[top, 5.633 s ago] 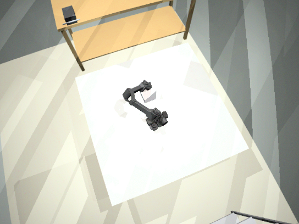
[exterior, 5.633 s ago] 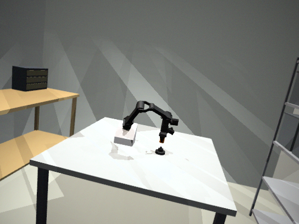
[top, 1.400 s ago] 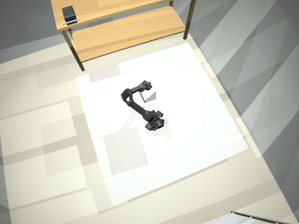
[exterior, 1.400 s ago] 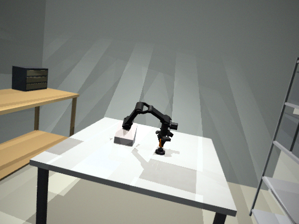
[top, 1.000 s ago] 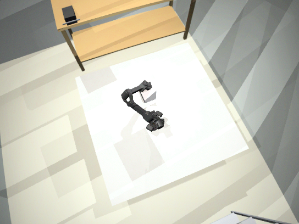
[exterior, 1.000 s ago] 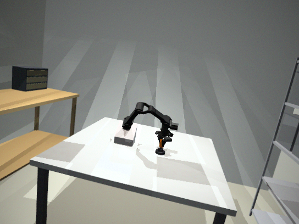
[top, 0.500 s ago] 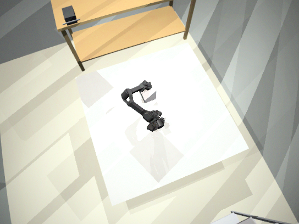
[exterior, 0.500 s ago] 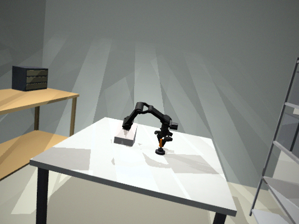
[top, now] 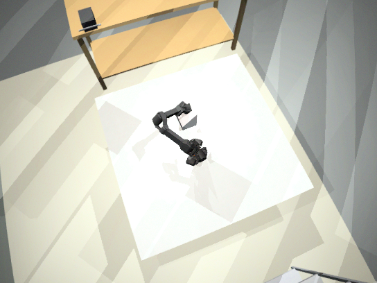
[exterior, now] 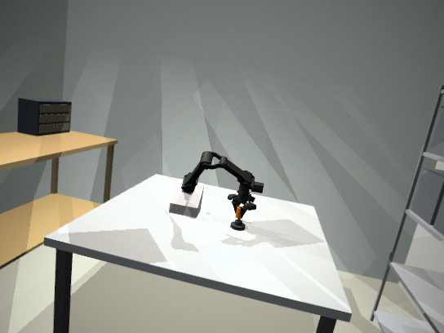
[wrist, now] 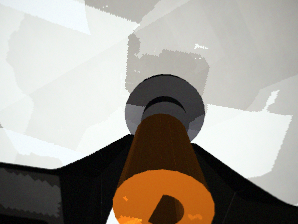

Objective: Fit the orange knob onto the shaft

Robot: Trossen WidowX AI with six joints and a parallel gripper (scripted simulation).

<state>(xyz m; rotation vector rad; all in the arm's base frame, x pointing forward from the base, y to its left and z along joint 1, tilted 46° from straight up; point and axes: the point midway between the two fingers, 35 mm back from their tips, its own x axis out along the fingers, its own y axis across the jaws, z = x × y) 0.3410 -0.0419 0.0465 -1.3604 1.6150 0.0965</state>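
Observation:
The orange knob (exterior: 238, 212) (wrist: 162, 187) is upright between the fingers of my gripper (exterior: 239, 214) (wrist: 160, 144), which is shut on it. The wrist view shows its top face with a dark D-shaped hole, the flat side slanting at the left. The round dark pedestal (exterior: 237, 226) (wrist: 165, 86) stands directly below, with a raised collar. The knob's lower end is at the collar in both views; whether it touches cannot be told. The shaft is hidden by the knob. In the top view the gripper (top: 195, 156) hides the pedestal and most of the knob.
The arm's base stands on a pale block (top: 189, 123) (exterior: 184, 209) on the white table (top: 263, 146) (exterior: 135, 245), behind and left of the pedestal in the exterior view. A wooden bench (top: 156, 48) (exterior: 77, 143) and a metal shelf rack (exterior: 401, 237) stand off the table.

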